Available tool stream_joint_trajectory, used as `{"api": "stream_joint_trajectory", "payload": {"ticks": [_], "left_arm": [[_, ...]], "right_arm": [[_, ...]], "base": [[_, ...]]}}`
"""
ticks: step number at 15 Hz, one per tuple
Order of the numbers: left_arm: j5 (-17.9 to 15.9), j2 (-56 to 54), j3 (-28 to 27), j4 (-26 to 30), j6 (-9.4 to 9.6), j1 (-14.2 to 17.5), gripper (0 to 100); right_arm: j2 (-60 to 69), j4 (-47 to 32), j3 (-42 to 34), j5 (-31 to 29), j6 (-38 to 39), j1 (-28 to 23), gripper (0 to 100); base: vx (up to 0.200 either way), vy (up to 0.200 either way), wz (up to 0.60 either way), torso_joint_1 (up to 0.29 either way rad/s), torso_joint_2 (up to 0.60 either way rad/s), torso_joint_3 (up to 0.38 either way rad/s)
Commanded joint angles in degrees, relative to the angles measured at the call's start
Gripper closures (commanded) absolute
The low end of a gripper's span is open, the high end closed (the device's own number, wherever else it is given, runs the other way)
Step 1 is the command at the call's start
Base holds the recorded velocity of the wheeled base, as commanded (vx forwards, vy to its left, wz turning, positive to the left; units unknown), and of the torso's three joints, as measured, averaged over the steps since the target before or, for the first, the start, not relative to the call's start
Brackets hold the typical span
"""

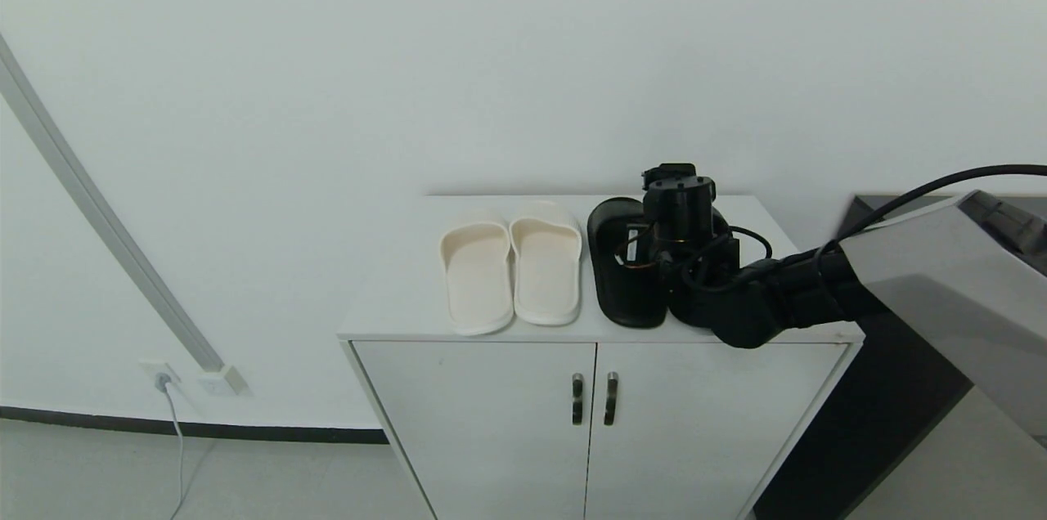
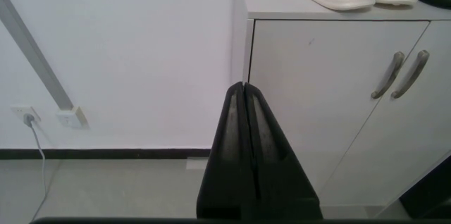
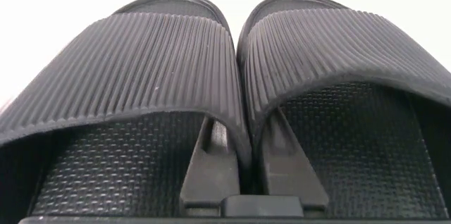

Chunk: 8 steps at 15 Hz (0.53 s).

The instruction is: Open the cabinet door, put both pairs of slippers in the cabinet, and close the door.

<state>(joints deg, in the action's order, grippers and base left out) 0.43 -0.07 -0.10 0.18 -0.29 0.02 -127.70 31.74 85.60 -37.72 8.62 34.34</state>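
Right gripper (image 3: 243, 122): we are gripping the black slippers (image 3: 162, 62) by their two touching inner walls, with one finger inside each shoe and the jaws closing on that double wall.
Left gripper (image 2: 244, 86): it is hanging low with its fingers pressed together, holding nothing, at about 8 o'clock from the handles (image 1: 594, 397).
Where they lie: the black slippers are resting toes to the wall on the cabinet top (image 1: 393, 320), at its 3 o'clock end.
Doing it well: we are judging that both walls should sit deep between the fingers. We are also favouring a straight, level lift, or one shoe may slip out.
Doors (image 1: 483, 422): both are standing closed, at 6 o'clock below the shoes. We are reckoning the free left gripper must open one before anything goes in.
White slippers (image 1: 511, 271): they are lying just beside the black slippers at 9 o'clock, close enough for a sideways lift to nudge them.
Socket (image 1: 164, 379): it is sitting plugged on the wall at 8 o'clock, well apart.
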Motion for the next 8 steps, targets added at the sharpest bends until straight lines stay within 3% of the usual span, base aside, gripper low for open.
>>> {"api": "stream_joint_trajectory", "payload": {"ticks": [1, 8], "left_arm": [[0.01, 0.07, 0.01, -0.09, -0.06, 0.06, 100], [0.01, 0.07, 0.01, -0.09, 0.03, 0.06, 100]], "right_arm": [[0.26, 0.07, 0.0, -0.08, -0.01, 0.02, 100], [7.37, 0.25, -6.32, -0.34, -1.85, 1.08, 100]], "base": [[0.0, 0.0, 0.0, 0.0, 0.0, 0.0], [0.0, 0.0, 0.0, 0.0, 0.0, 0.0]]}}
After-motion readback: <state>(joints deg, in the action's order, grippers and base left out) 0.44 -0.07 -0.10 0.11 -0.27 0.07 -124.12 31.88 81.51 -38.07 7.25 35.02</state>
